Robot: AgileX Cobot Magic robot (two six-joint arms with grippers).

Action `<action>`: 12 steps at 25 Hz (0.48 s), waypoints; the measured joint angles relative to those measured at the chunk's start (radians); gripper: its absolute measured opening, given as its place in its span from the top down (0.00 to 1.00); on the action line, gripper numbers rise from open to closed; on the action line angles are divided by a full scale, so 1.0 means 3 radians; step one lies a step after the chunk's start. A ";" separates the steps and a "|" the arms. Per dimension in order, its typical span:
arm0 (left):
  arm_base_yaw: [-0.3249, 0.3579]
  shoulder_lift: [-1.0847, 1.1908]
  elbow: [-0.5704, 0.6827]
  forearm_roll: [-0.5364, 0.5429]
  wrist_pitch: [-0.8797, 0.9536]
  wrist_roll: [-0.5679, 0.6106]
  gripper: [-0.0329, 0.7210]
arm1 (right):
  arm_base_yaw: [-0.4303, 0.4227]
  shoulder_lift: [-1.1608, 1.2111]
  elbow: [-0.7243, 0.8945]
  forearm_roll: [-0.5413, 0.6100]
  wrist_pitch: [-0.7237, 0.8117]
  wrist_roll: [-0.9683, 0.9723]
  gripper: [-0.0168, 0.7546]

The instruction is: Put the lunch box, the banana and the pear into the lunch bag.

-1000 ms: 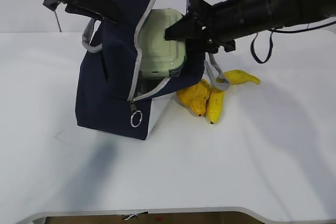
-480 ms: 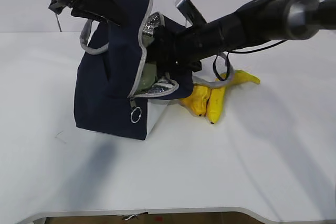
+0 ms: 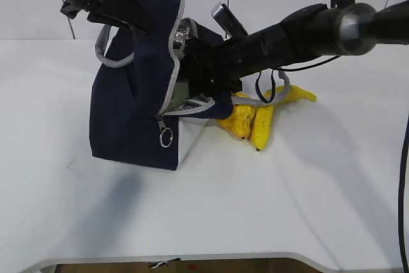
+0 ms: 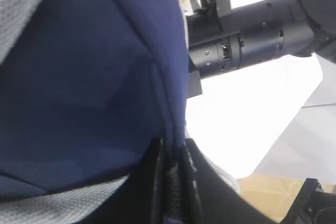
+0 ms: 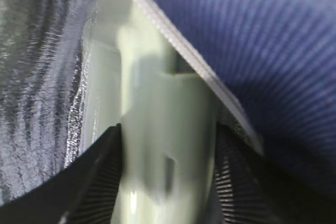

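Pushing lunch box [image 5: 168,145], pinched between right gripper [image 5: 168,182] jaws, deeper into lunch bag [image 3: 131,113]; left gripper [image 4: 170,182] pinching bag rim.

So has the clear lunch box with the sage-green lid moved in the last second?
Hardly. The lunch box had already gone from the navy lunch bag's mouth down inside, toward the zipper ring.

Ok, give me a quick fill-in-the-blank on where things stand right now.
1. The right fingers hold the pale green-lidded lunch box inside the boxy navy fabric ____.
2. The lining beside the box is coloured ____.
3. The curved yellow banana and lumpy golden pear lie on the white ____.

Missing words: bag; silver; table
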 joint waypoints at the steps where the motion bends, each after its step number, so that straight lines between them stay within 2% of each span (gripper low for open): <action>1: 0.0000 0.0026 -0.0001 0.0003 0.0000 0.0000 0.92 | 0.0000 0.0000 0.0000 -0.0019 0.0000 0.0026 0.46; 7: 0.0000 0.0105 -0.0008 0.0003 -0.0008 0.0000 0.92 | 0.0002 0.0000 -0.0037 -0.0261 0.0000 0.0298 0.40; 12: 0.0000 0.0105 -0.0008 0.0003 -0.0008 0.0000 0.92 | 0.0002 0.0000 -0.0037 -0.0262 0.0047 0.0341 0.39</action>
